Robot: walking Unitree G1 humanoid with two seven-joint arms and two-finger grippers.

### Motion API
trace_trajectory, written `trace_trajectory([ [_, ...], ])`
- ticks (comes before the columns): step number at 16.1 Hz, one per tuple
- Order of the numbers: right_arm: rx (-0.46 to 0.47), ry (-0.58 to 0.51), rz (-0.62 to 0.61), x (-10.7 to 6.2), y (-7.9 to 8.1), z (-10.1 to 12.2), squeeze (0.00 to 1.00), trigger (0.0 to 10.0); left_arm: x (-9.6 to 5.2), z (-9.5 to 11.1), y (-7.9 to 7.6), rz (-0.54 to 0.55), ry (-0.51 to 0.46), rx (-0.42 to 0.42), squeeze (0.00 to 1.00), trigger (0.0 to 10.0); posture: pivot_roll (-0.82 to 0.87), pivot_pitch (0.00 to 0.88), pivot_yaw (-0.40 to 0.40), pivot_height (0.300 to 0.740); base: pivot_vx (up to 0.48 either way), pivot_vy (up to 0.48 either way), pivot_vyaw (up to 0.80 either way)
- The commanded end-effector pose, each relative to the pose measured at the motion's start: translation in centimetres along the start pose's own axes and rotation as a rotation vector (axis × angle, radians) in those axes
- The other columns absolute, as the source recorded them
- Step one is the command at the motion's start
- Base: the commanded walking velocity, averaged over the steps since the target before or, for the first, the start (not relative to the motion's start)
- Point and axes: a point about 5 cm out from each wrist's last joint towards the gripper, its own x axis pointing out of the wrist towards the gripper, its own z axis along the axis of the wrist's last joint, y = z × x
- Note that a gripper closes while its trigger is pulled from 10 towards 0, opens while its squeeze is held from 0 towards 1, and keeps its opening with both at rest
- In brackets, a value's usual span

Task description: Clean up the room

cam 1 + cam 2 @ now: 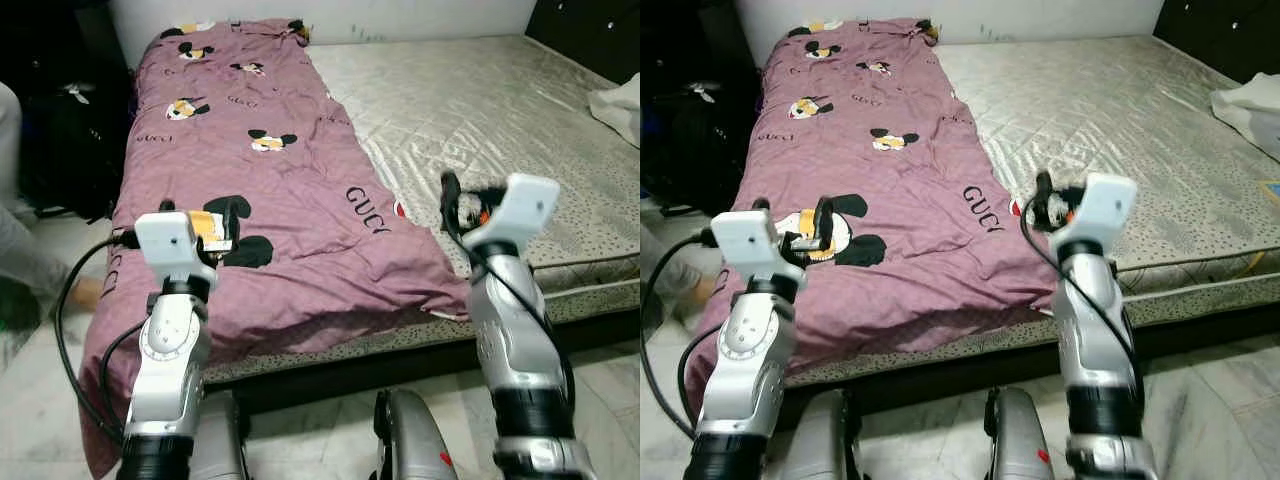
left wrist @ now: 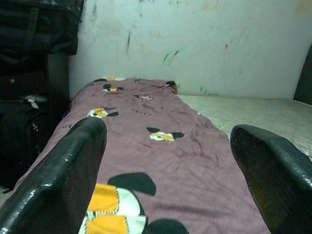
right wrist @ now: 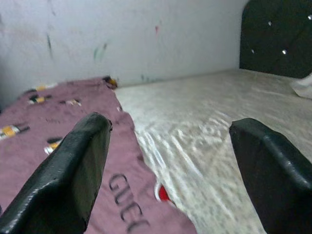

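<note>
1. Left eye view: purple blanket (image 1: 270,180) covers the mattress's (image 1: 500,130) left strip, its near end draped over the bed edge.
2. Left gripper (image 1: 225,228) above the blanket's near end, fingers apart.
3. Right gripper (image 1: 462,205) at the blanket's right edge, fingers apart, holding nothing.
4. White cloth (image 1: 620,108) at the mattress's far right edge.

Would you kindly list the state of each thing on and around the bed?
Blanket: spread flat along the mattress's left side, overhanging the near edge.
Mattress: bare on the right side.
White cloth: crumpled at the far right edge.
Left hand: open, above the blanket.
Right hand: open, above the blanket's right edge.
</note>
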Motion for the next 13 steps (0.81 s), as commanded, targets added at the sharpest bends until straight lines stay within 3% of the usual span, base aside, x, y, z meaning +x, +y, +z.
trace_trajectory([
  [1,0.025,-0.044,0.013,0.7,0.6,1.0,0.00,10.0,0.5,0.4,-0.1,-0.016,-0.024,0.008,0.00,10.0,-0.01,0.000,0.012,0.631,0.000,0.000,0.00],
  [5,0.055,-0.055,0.035,0.9,1.5,1.2,0.00,10.0,0.2,-0.1,-1.1,-0.039,-0.019,-0.008,0.00,10.0,-0.03,0.000,0.017,0.676,0.000,0.000,0.00],
  [9,0.045,-0.001,0.031,-0.4,1.8,-0.5,0.00,10.0,-1.2,-1.8,-0.6,-0.018,0.038,-0.004,0.00,10.0,-0.03,0.000,0.012,0.740,0.000,0.000,0.00],
  [13,0.022,0.033,0.014,-0.6,1.6,-1.7,0.00,10.0,-0.8,-2.1,-1.4,-0.043,0.045,-0.018,0.00,10.0,-0.05,0.000,0.024,0.740,0.000,0.000,0.00],
])
